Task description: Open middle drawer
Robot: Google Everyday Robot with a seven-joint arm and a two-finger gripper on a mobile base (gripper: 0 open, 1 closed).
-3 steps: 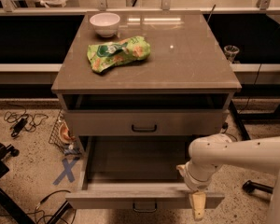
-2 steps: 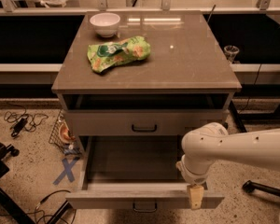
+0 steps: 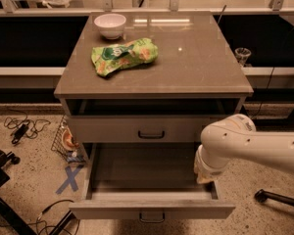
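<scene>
Wide shallow grey-tan middle drawer [image 3: 112, 211] with small black bar handle, pulled well out; white arm's gripper [image 3: 206, 176] seemingly over its right side, grip state cannot be told

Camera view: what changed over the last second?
The arm drew up and back. Its end effector, which hung at the right end of the middle drawer front, now sits higher, over the drawer's right side wall. It is not touching the front. The drawer stays pulled out as far as before. The white bowl and green bag on top have not moved.
</scene>
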